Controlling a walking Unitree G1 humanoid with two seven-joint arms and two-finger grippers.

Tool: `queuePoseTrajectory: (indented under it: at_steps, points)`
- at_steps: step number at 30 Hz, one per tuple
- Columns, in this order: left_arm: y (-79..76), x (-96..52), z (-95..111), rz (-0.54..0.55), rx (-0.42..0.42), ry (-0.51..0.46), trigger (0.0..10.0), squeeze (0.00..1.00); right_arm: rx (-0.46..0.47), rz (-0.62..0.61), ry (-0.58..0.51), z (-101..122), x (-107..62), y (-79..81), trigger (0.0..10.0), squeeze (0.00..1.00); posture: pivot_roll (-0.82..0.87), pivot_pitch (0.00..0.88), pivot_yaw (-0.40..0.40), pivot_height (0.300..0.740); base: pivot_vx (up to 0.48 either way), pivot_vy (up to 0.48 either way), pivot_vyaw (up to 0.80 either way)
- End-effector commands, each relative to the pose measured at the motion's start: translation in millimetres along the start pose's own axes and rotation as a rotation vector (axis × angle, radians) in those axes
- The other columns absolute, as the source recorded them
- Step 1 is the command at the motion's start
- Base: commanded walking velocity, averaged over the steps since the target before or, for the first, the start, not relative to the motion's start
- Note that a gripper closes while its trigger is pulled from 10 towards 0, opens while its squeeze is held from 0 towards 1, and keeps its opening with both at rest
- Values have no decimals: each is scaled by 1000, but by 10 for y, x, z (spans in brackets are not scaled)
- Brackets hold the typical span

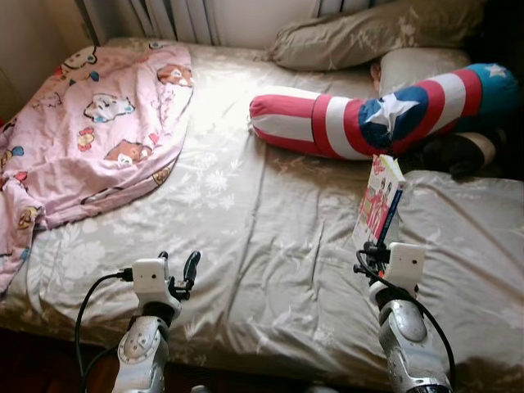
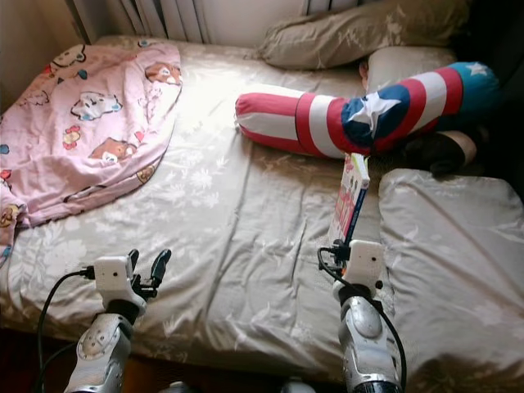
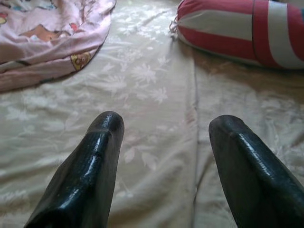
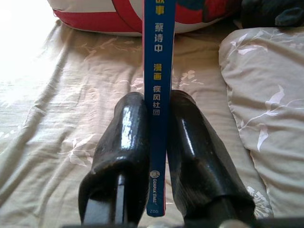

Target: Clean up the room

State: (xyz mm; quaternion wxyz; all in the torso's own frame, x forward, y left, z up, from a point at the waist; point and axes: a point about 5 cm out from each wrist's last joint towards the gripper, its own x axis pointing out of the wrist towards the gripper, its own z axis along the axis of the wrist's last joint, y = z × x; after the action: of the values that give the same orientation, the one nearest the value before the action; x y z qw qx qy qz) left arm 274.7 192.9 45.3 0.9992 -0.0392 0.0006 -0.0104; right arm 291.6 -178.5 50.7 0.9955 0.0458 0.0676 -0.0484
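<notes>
While clamped between the right gripper [image 4: 156, 142] fingers above the bed [image 1: 270, 246], book [image 1: 378, 201] lifted, not yet stowed. Left gripper [image 3: 164, 156] fingers apart, empty. Ahead of fingertips: pink blanket [image 1: 90, 123], striped bolster [image 1: 368, 110] untidied.

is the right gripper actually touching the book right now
Touching. In the right wrist view, the right gripper has both black fingers pressed flat against the two sides of the book, its blue spine standing between them with no gap.
</notes>
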Motion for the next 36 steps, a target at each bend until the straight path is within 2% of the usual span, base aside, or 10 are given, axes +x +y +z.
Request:
queuePoseTrajectory:
  at_steps: [1, 8, 19, 24, 36]
  points:
    - [6, -39, -40, 2, -2, 27, 10000, 0, 3, -11, -32, 36, 4, -3, 10000, 0, -11, 189, -37, 680, 0, 0, 0]
    - [14, -24, -20, 4, -1, 22, 10000, 0, 3, 6, -25, 38, 22, 30, 10000, 0, -9, 192, -38, 666, 0, 0, 0]
    - [16, -29, -18, 5, -3, 23, 10000, 0, 0, -7, -27, 33, 19, 13, 10000, 0, -5, 195, -40, 666, 0, 0, 0]
    - [27, -35, -16, 8, -1, 24, 10000, 0, 4, 14, -33, 32, 29, 55, 10000, 0, -6, 196, -40, 636, 0, 0, 0]
    - [58, -57, -20, 14, -3, 27, 10000, 0, 7, -11, -20, 0, 33, 25, 10000, 0, 1, 198, -39, 636, 0, 0, 0]
